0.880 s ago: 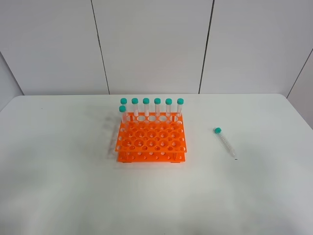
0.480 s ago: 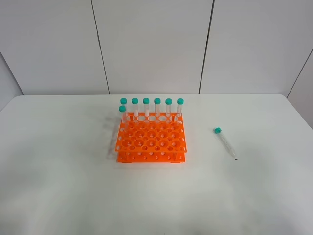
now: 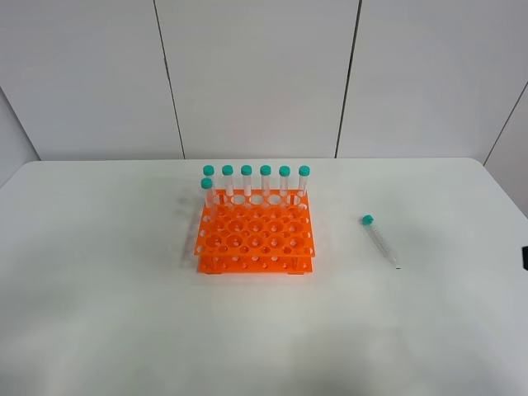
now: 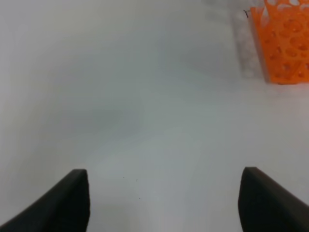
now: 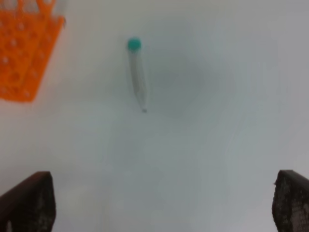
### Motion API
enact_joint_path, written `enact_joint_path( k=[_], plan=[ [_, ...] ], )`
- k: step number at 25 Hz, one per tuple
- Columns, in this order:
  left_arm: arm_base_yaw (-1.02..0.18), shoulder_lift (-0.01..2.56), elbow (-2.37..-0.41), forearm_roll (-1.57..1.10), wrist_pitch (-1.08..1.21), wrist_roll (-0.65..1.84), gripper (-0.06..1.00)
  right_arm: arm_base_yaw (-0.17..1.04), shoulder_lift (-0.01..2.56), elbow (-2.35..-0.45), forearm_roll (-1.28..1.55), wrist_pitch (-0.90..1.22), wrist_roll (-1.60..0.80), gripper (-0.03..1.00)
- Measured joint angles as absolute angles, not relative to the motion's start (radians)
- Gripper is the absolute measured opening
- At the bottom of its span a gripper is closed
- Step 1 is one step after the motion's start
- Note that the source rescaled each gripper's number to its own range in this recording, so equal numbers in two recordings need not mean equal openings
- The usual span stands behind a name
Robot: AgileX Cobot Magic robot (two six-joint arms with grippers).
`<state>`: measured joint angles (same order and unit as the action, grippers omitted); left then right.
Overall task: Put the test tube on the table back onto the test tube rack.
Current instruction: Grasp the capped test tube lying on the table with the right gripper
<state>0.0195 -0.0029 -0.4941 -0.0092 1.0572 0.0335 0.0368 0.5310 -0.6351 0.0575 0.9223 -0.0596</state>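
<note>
Right of the orange rack (image 3: 254, 235) lies a tapered tube (image 3: 380, 240); end effectors (image 4: 164, 173) (image 5: 164, 175) apparently spread.

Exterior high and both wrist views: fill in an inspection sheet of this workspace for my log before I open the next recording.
Surface: white matte table, no marks seen.
Job's things: test tube lies flat to the right of the orange rack, apart from it, green cap toward the wall. The rack stands level with seven capped tubes upright in it: six in the back row, one in the next row at the left end.
Clutter: nothing seen.
Tools: left tool open, empty; right tool open, empty, test tube ahead of it, untouched.
Cables: nothing seen.
Surroundings: white panelled wall; dark sliver at the exterior view's right edge, cannot tell what.
</note>
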Motion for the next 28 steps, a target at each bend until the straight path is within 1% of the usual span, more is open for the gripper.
enact_joint_path(
  k=[6, 11, 15, 18, 21, 28],
  plan=[
    [0.019, -0.003, -0.494, -0.009, 1.057, 0.034, 1.0, 0.037, 0.991, -0.785, 0.057, 0.913, -0.063, 0.99],
    [0.019, -0.003, -0.494, -0.009, 1.057, 0.034, 1.0, 0.037, 1.353, -0.965, 0.057, 0.908, -0.109, 0.98],
    [0.019, -0.003, -0.494, -0.009, 1.057, 0.034, 1.0, 0.038, 1.588, -1.129, 0.062, 0.907, -0.128, 0.98],
    [0.019, -0.003, -0.494, -0.009, 1.057, 0.034, 1.0, 0.066, 1.721, -1.228, 0.066, 0.898, -0.15, 0.98],
    [0.019, -0.003, -0.494, -0.009, 1.057, 0.034, 1.0, 0.113, 1.821, -1.288, 0.077, 0.876, -0.165, 0.98],
    [0.019, -0.003, -0.494, -0.009, 1.057, 0.034, 1.0, 0.121, 1.941, -1.311, 0.082, 0.821, -0.157, 0.98]
  ],
)
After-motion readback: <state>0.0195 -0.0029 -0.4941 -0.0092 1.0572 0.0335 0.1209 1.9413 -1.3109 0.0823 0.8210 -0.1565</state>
